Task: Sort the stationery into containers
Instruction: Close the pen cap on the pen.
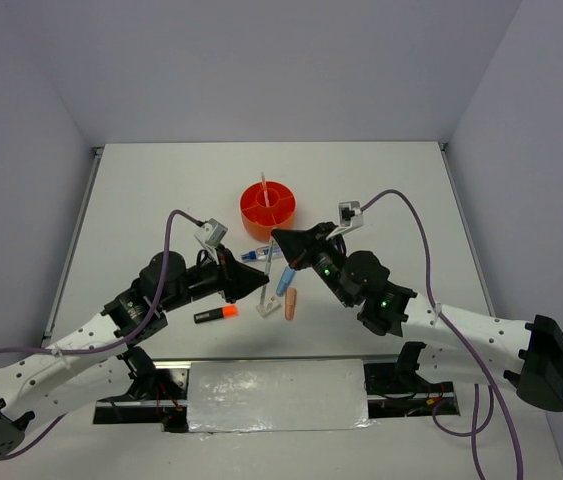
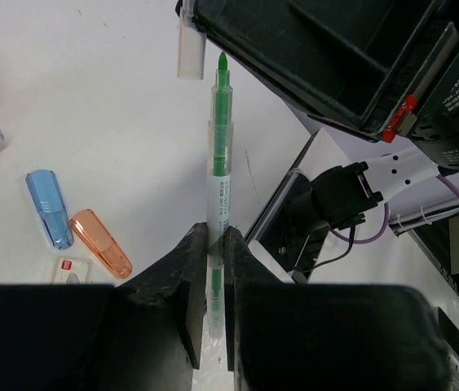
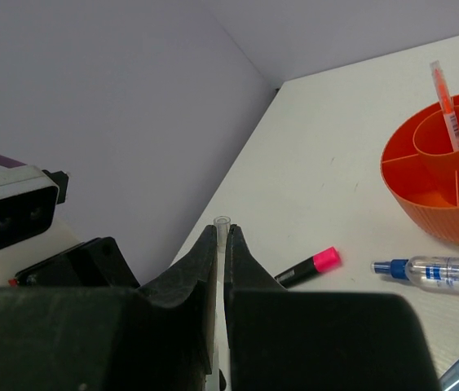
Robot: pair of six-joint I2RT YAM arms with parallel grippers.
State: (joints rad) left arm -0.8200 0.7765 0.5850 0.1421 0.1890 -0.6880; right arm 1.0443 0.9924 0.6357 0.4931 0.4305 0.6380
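Observation:
My left gripper [image 2: 215,244] is shut on a thin clear pen with a green core [image 2: 219,155], its bare green tip pointing away from me. My right gripper [image 3: 221,236] is shut on a small clear cap [image 3: 222,221], which also shows just beside the pen tip in the left wrist view [image 2: 190,53]. In the top view both grippers [image 1: 261,283] [image 1: 279,240] meet just in front of the orange tub [image 1: 268,208]. An orange pen [image 3: 445,98] stands in its centre cup. On the table lie a blue plastic piece, a salmon plastic piece, a white eraser [image 2: 70,270], a pink-capped highlighter [image 3: 309,268], an orange-capped highlighter [image 1: 216,314] and a blue-clear marker [image 3: 441,273].
The tub's outer compartments [image 3: 425,191] look empty from the right wrist view. The left arm's camera [image 3: 13,216] sits close to my right gripper. Grey walls bound the table at the back and sides.

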